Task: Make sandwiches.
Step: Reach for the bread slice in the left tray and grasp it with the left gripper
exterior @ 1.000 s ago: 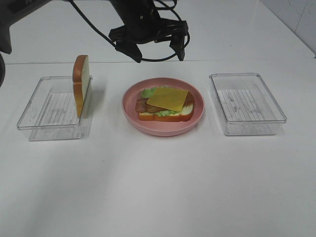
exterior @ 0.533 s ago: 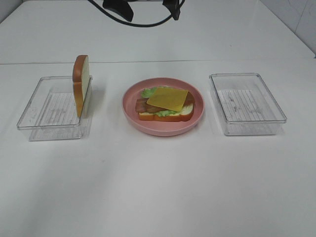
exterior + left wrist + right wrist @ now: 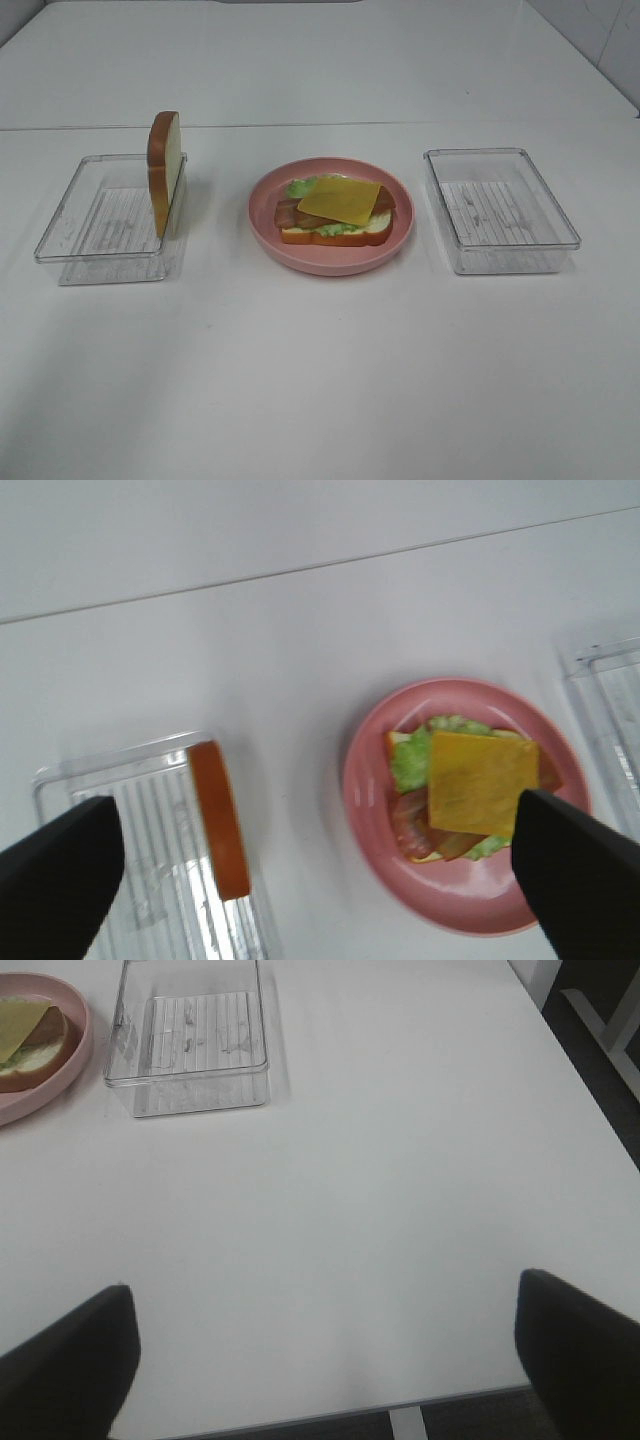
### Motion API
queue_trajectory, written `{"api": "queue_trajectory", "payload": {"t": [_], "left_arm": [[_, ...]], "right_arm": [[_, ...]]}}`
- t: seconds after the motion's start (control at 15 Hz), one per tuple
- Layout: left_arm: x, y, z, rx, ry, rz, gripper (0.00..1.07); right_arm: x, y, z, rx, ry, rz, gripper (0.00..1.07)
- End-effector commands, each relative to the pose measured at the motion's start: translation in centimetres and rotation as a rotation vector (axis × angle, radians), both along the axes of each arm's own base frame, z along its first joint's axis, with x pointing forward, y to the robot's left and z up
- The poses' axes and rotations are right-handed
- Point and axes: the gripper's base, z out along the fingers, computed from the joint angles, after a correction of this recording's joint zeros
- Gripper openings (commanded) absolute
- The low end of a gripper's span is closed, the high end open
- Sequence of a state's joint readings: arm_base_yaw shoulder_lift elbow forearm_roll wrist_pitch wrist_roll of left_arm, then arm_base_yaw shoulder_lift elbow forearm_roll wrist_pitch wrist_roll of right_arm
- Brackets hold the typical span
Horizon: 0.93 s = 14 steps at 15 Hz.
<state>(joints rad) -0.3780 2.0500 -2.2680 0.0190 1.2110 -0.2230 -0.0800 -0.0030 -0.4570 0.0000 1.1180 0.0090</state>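
**Open Stack Awaiting Its Top Slice**

At the table centre, the pink plate (image 3: 265, 225) is carrying the partly built sandwich: a bottom bread slice (image 3: 335, 234), lettuce (image 3: 300, 186), bacon (image 3: 288, 212) and a cheese square (image 3: 340, 199) on top, uncovered so a lid slice can go on. At 9 o'clock from the plate, the second bread slice (image 3: 164, 170) is standing on edge against the right wall of the left clear tray (image 3: 60, 235); this upright pose is presenting both flat faces to a pinch, judging by its orientation. At 3 o'clock, the right clear tray (image 3: 500, 210) is sitting unloaded.

The left gripper (image 3: 320, 870) is hanging high over the table, fingers spread wide and carrying nothing, framing both the upright slice (image 3: 218, 815) and the plate (image 3: 365, 780). The right gripper (image 3: 325, 1360) is likewise spread apart, unloaded, over bare table beside the right tray (image 3: 190, 1050). Neither is appearing in the exterior view.
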Motion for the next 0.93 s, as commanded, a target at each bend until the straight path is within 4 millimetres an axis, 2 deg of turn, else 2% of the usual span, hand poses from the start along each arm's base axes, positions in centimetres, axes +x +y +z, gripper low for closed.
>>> {"api": "queue_trajectory", "payload": {"t": [0.07, 0.2, 0.27, 0.47, 0.53, 0.73, 0.8, 0.87, 0.93], "left_arm": [[-0.4, 3.1, -1.9, 0.051, 0.163, 0.074, 1.02], [-0.1, 3.7, -3.6, 0.056, 0.217, 0.091, 1.02], [0.4, 3.7, -5.6, 0.082, 0.263, 0.095, 1.02], [1.6, 3.1, -8.8, 0.077, 0.331, 0.089, 1.02], [2.6, 2.8, -11.7, 0.096, 0.39, 0.09, 1.02], [3.6, 2.4, -14.6, 0.099, 0.424, 0.097, 1.02], [3.7, 2.4, -15.1, 0.1, 0.428, 0.099, 1.02], [4.2, 2.2, -16.9, 0.106, 0.451, 0.111, 1.02], [4.3, 2.2, -17.2, 0.106, 0.457, 0.113, 1.02]], "right_arm": [[-0.4, 0.0, 0.1, -0.01, -0.038, -0.001, 0.99], [-0.4, 0.0, 0.1, -0.01, -0.038, -0.001, 0.99], [-0.4, 0.0, 0.1, -0.01, -0.038, -0.001, 0.99], [-0.4, 0.0, 0.1, -0.01, -0.038, -0.001, 0.99], [-0.4, 0.0, 0.1, -0.01, -0.038, -0.001, 0.99], [-0.4, 0.0, 0.1, -0.01, -0.038, -0.001, 0.99], [-0.4, 0.0, 0.1, -0.01, -0.038, -0.001, 0.99], [-0.4, 0.0, 0.1, -0.01, -0.038, -0.001, 0.99], [-0.4, 0.0, 0.1, -0.01, -0.038, -0.001, 0.99]]}}
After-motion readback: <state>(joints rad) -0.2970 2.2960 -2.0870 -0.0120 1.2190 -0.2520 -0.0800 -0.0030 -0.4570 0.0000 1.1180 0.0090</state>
